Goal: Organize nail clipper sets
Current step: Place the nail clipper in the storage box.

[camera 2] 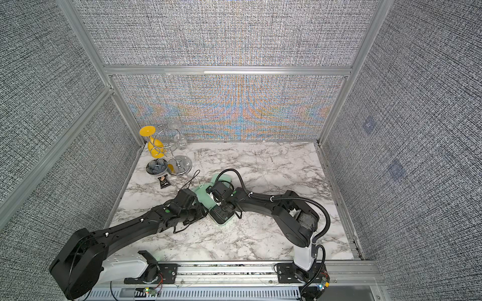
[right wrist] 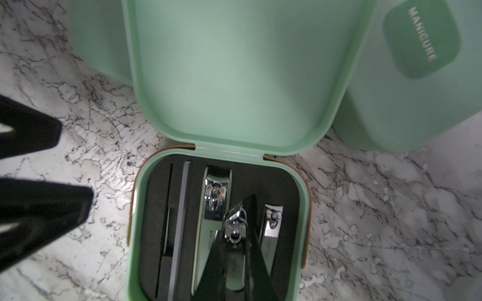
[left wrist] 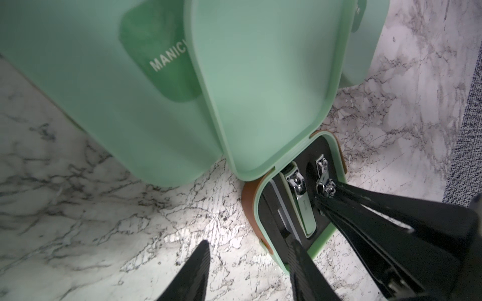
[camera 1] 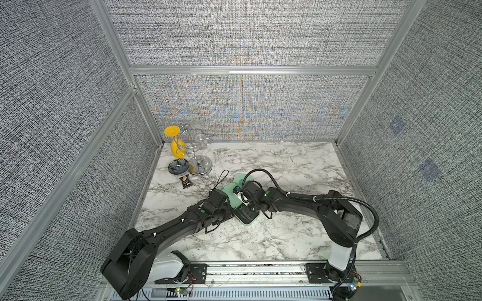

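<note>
Right pincer [right wrist: 238, 208] pinched shut on slim silvery-green metal clipper [right wrist: 233, 232], over black foam tray [right wrist: 289, 187] of open mint-green rounded-square plastic case [right wrist: 134, 234]. Larger clipper [right wrist: 215, 198] and smaller clipper [right wrist: 271, 221] lie either side of pincer. Left pincer [left wrist: 247, 239] just beside case, jaws apart, empty. Beyond pincers: closed mint-green case marked MANICURE [right wrist: 407, 109], second mint-green case [right wrist: 96, 39]; farther off, dark flower-shaped dish [camera 1: 178, 166].

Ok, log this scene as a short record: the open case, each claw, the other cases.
open case: mint-green rounded-square plastic case, lid up, black foam tray
in tray: large silver-green metal clipper, small clipper, slim grey file
right claw: shut on medium metal clipper, between the other two clippers
left claw: open, empty, beside the open case
closed cases: mint-green case labelled MANICURE and second closed mint-green case, beyond the lid
</note>
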